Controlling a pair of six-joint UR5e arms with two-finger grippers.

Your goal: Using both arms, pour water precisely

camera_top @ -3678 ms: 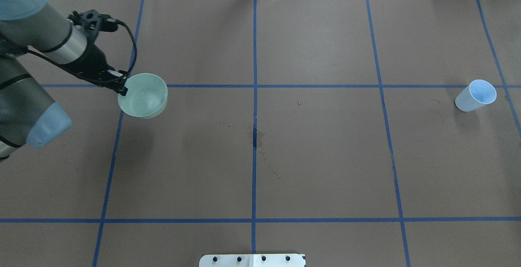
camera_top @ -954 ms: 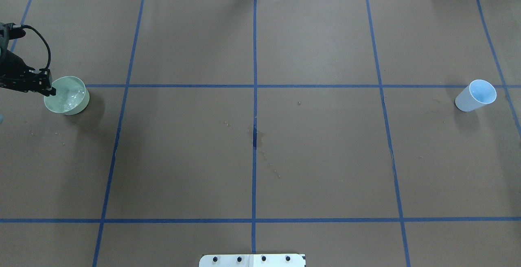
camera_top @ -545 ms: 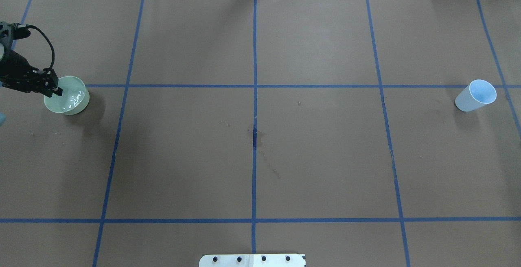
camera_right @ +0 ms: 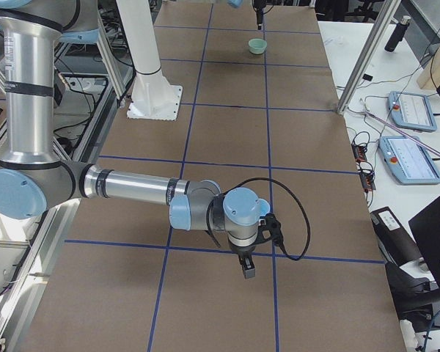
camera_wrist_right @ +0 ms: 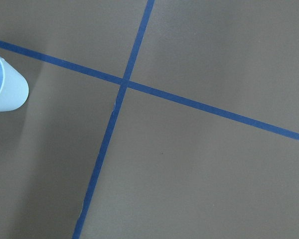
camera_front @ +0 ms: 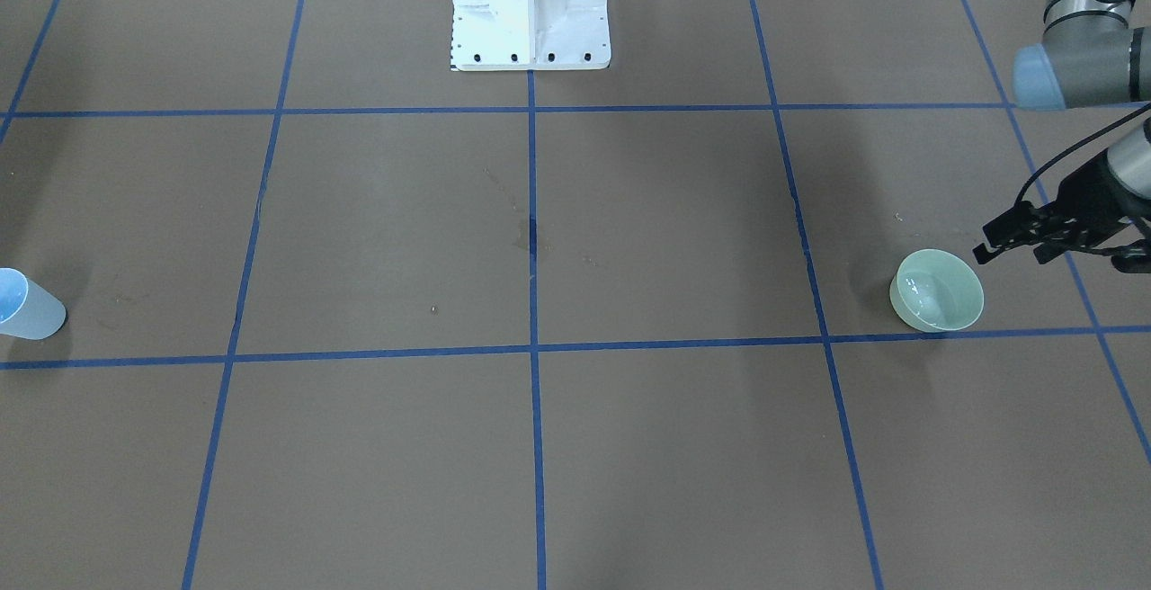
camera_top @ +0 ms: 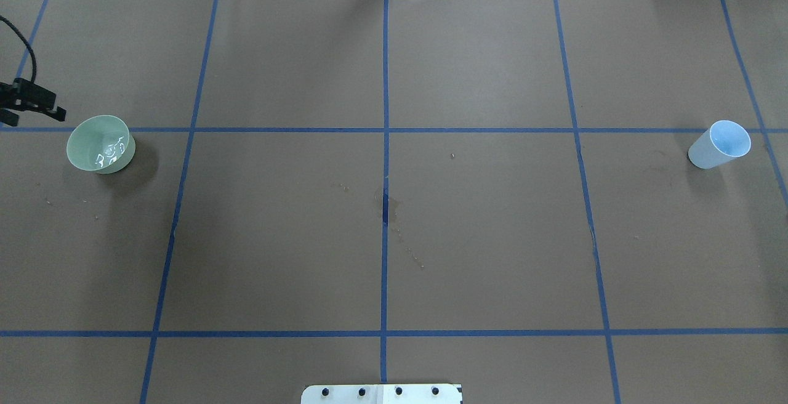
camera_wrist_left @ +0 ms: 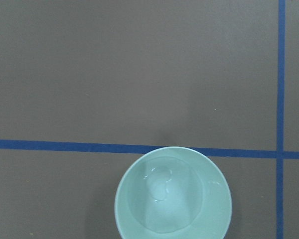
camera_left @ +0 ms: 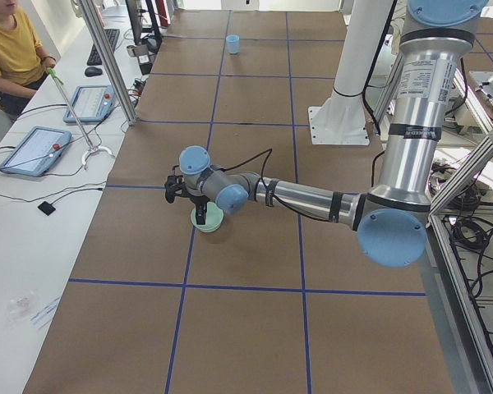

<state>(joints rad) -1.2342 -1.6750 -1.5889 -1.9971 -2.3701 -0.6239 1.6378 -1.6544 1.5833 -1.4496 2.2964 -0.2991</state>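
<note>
A pale green bowl (camera_top: 100, 144) stands on the brown table at the robot's far left. It also shows in the front view (camera_front: 937, 290) and the left wrist view (camera_wrist_left: 173, 194). The water (camera_top: 111, 150) shows as a glinting ripple inside it. My left gripper (camera_top: 56, 102) is open and empty, just beside the bowl and clear of its rim. A light blue cup (camera_top: 719, 144) stands at the far right. My right gripper (camera_right: 247, 271) shows only in the exterior right view, pointing down near that cup. I cannot tell whether it is open or shut.
Blue tape lines divide the table into squares. Damp stains (camera_top: 388, 207) mark the table's middle. The white pedestal base (camera_front: 530, 5) stands at the robot's edge. An operator (camera_left: 8, 49), tablets and metal posts line the far side.
The left gripper carried the bowl to the far left and set it down. It has now let go of the rim and drawn back. The water still ripples.
</note>
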